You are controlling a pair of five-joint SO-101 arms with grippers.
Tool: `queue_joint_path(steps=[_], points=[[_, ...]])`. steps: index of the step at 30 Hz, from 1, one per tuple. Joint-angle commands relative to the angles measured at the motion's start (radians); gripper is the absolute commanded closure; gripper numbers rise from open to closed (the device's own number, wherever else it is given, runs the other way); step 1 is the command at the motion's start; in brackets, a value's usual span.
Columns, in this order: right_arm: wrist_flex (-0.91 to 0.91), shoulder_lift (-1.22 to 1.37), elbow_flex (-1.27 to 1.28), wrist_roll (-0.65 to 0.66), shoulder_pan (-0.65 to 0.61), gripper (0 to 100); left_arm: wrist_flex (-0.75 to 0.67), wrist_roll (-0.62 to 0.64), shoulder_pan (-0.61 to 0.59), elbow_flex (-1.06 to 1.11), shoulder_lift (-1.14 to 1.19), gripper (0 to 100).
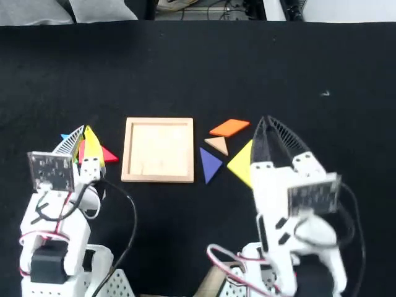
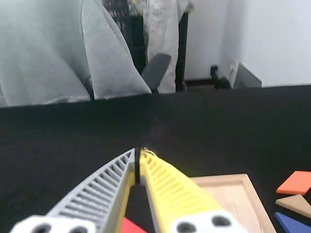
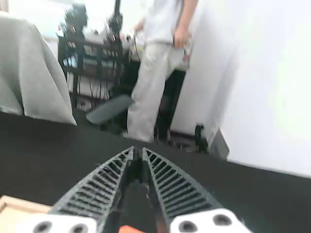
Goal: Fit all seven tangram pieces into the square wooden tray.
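The square wooden tray lies flat near the middle of the black table, and its pale floor shows from rim to rim. Every tangram piece in sight lies on the table outside it. Just right of the tray are four pieces. The orange parallelogram is farthest back, with the small tan triangle just near of it. The blue triangle is nearer still, close beside the tray's right rim. The yellow triangle lies right of the blue one, its right side covered by the right arm. Left of the tray lies a red triangle, and a light-blue piece peeks out farther left. The left gripper hangs over these two, its grey finger and yellow finger pressed together at the tips with nothing between them. In the left wrist view the two fingertips meet, the red triangle shows below their bases, and the tray lies to the right. The right gripper points toward the far side, right of the orange parallelogram and apart from it. Its black fingers are likewise closed tip to tip and hold nothing.
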Motion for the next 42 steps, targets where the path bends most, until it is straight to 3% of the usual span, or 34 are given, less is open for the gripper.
queue_joint_path(steps=[1, 11, 20, 27, 33, 35, 39, 42], points=[[0.052, 0.216, -0.176, 0.002, 0.020, 98.3, 0.006, -0.005, 0.012, -0.153, 0.198, 97], [0.485, 0.746, -0.707, 0.003, 0.015, 98.3, 0.278, -0.005, 0.010, -0.588, 0.965, 97], [0.559, 0.960, -0.765, 0.025, 0.021, 98.7, 0.404, -0.003, -0.016, -0.819, 1.395, 97], [0.470, 1.017, -0.585, 0.097, 0.025, 98.6, 0.428, -0.006, -0.013, -0.822, 1.516, 84], [0.382, 1.078, -0.412, 0.129, 0.112, 97.8, 0.390, -0.003, -0.015, -0.803, 1.487, 84], [0.382, 1.098, -0.397, 0.129, 0.138, 92.6, 0.330, -0.003, -0.016, -0.762, 1.471, 84], [0.377, 1.139, -0.374, 0.123, 0.153, 73.0, 0.226, -0.003, -0.010, -0.670, 1.421, 83], [0.374, 1.179, -0.349, 0.123, 0.120, 65.9, 0.204, -0.005, -0.012, -0.633, 1.369, 83]])
